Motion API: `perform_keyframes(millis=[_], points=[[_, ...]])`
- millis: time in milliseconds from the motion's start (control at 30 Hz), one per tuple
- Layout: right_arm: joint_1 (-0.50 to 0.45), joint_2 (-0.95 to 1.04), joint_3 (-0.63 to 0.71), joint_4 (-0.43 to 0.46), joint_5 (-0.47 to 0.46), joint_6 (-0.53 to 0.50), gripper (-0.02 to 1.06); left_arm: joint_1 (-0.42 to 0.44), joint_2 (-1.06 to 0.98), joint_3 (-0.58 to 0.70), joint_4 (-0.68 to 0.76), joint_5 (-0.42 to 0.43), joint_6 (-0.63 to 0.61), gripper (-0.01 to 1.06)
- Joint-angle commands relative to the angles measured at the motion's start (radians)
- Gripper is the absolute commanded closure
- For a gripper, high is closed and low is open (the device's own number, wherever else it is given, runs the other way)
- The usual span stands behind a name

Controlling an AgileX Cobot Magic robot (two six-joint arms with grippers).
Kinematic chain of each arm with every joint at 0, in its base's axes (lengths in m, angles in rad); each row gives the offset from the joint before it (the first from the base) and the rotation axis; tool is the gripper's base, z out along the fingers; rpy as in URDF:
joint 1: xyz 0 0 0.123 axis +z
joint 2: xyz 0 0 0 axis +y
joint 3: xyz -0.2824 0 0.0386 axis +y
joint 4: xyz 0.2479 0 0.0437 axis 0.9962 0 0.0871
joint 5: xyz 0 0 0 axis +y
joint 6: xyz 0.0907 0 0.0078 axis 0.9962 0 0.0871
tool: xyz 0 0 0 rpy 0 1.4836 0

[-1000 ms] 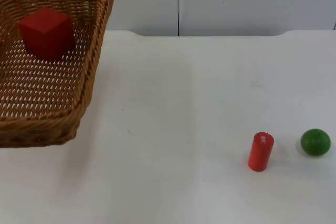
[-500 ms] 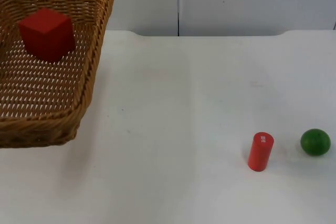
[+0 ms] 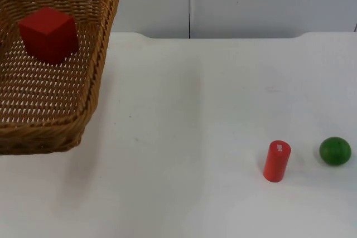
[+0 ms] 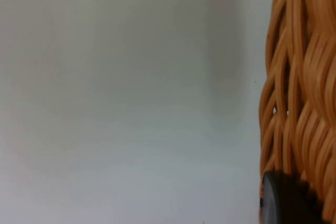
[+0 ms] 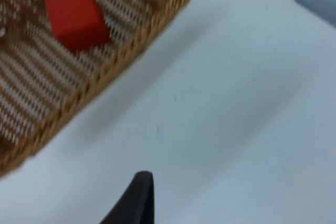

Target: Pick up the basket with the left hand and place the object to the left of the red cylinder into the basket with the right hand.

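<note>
Basket (image 3: 50, 82): woven wicker, held off the table (image 3: 184, 110) at its left side, casting a shadow below; the left gripper (image 4: 286, 203) is clamped on the rim, a black fingertip pressed against the weave in the left wrist view.

Red cube (image 3: 48, 33): lies inside the basket near its far wall; also seen in the right wrist view (image 5: 76, 18), resting on the woven floor.

Red cylinder (image 3: 276, 161): upright on the table, well apart from the basket; a small white mark on its top end, too small to read.

Green ball (image 3: 335, 150): just right of the cylinder, not touching it.

Right gripper (image 5: 137, 198): above the bare table near the basket's corner, carrying nothing; whether its fingers are spread, cannot tell.

Step in hand: judged the closing stage; the cube is already in the lifted basket, and nothing stands left of the cylinder; the next move would call only for clearing the right arm and keeping the basket level.

Writing, brands: none legible.
</note>
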Motion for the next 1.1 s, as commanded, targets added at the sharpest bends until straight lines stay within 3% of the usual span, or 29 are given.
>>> perform_keyframes(millis=[0,200,333,633,1067], points=[[-0.003,-0.16,0.227,-0.029,-0.073,0.002,-0.01,0.001,-0.016,0.0,-0.04,0.001,0.01,1.05],[-0.003,-0.335,0.446,-0.074,-0.078,0.054,-0.01,0.001,-0.016,0.0,-0.04,0.003,0.01,1.05],[-0.003,-0.507,0.603,-0.077,-0.128,0.077,-0.01,0.001,-0.016,0.0,-0.04,0.005,0.01,1.05],[-0.003,-0.649,0.676,-0.081,-0.154,0.082,-0.01,0.001,-0.016,0.0,-0.042,0.017,0.01,1.05],[-0.003,-0.661,0.676,-0.096,-0.184,0.08,-0.01,-0.033,0.041,0.0,-0.064,0.018,-0.003,1.05]])
